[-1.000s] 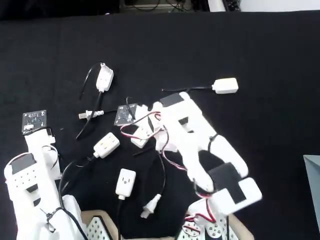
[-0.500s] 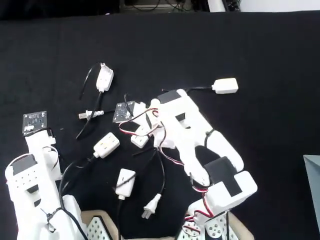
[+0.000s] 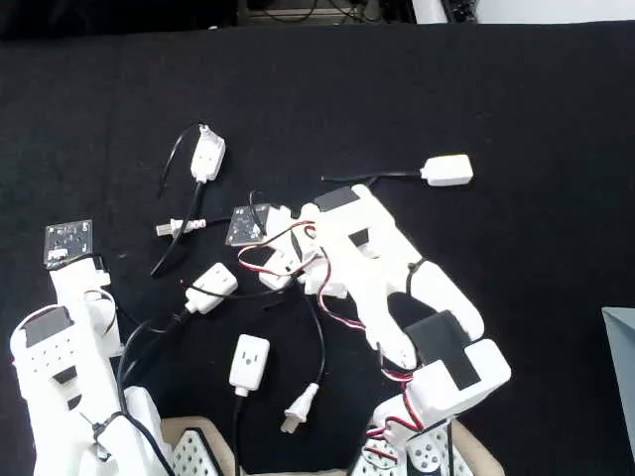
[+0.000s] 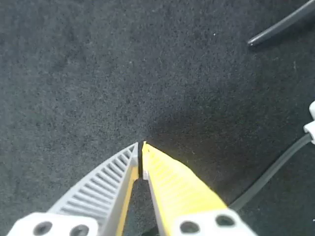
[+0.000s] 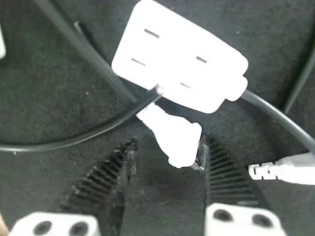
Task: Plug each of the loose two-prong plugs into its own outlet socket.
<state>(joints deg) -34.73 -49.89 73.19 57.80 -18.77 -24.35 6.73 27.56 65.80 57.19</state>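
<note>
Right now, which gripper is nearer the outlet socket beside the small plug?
Right. The right gripper sits just short of the outlet socket, straddling the plug; the left gripper is off over bare cloth.

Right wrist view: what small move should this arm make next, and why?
Probably close the right gripper: it is open, and the white plug lies between its fingers, beside the outlet socket, not yet gripped.

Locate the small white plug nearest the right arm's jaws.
Right wrist view: the plug lies between the right arm's open jaws, beside the white outlet block.
</note>
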